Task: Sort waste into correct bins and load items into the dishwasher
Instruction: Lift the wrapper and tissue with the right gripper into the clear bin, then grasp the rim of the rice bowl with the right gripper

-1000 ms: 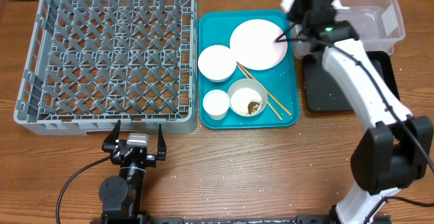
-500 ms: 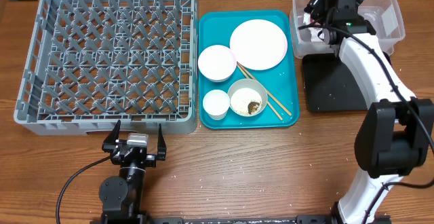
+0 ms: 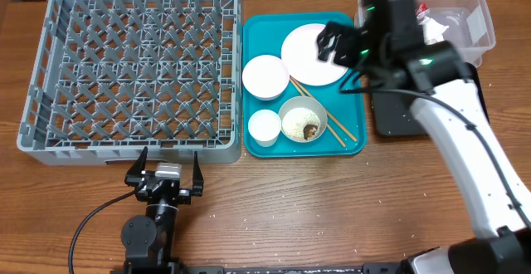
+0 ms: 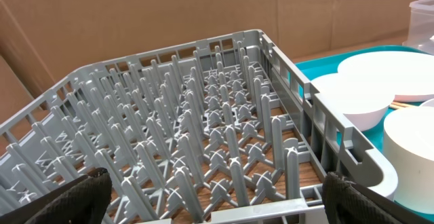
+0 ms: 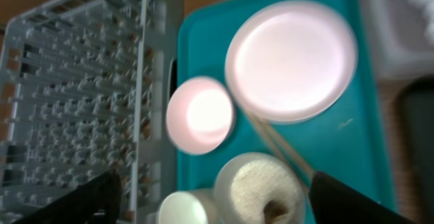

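Note:
My right gripper (image 3: 333, 43) hangs open and empty over the white plate (image 3: 305, 58) on the teal tray (image 3: 348, 141). In its wrist view the gripper (image 5: 215, 183) looks down on the plate (image 5: 291, 61), an empty white bowl (image 5: 200, 115), a small cup (image 5: 186, 210), a bowl of rice (image 5: 254, 190) with a brown scrap, and chopsticks (image 5: 281, 146). A red-and-white wrapper (image 3: 423, 8) and a white napkin (image 3: 433, 31) lie in the clear tub (image 3: 477, 25). The grey dish rack (image 3: 124, 58) holds nothing. My left gripper (image 3: 166, 170) rests open at the rack's front wall (image 4: 217, 197).
The black tray (image 3: 415, 112) lies under my right arm, just right of the teal tray, with a few white specks on it. Loose specks dot the wooden table near its front. Cardboard stands behind the rack in the left wrist view.
My right arm went from the plate's edge to the clear tub, opened there, and has swung back left over the teal tray. The left arm has not moved.

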You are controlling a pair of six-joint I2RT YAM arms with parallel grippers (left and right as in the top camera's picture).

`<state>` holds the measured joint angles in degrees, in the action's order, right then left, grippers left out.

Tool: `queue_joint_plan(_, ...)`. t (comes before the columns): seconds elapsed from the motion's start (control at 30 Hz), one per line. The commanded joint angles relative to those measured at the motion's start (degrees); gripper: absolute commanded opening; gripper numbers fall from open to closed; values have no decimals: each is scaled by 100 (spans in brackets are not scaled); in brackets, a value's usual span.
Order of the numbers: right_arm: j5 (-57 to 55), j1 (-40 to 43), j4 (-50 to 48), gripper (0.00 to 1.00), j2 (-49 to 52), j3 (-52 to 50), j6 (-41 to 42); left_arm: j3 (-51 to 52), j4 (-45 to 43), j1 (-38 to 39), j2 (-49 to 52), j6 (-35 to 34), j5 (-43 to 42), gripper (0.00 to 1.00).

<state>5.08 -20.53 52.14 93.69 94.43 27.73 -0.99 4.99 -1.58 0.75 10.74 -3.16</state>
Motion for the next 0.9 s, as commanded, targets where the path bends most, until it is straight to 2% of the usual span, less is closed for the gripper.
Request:
queue_joint_plan(0.0,-22,-461,37,80,446,-210,422,42,-13,22,-28,85,42,100)
queue_joint_plan(0.13,-400,-804,9,66,957,-256,977,42,-13,22,-28,85,42,100)
queue_joint_plan(0.37,-389,-997,-63,56,1779,-256,1438,42,-13,22,-26,85,42,100)
queue_joint_plan(0.77,-376,-1261,-170,51,2428,-256,1451,42,-13,22,-28,85,42,100)
queue_joint_plan(0.87,-376,-1263,-151,47,2597,-256,1449,42,-13,22,-28,85,42,100)
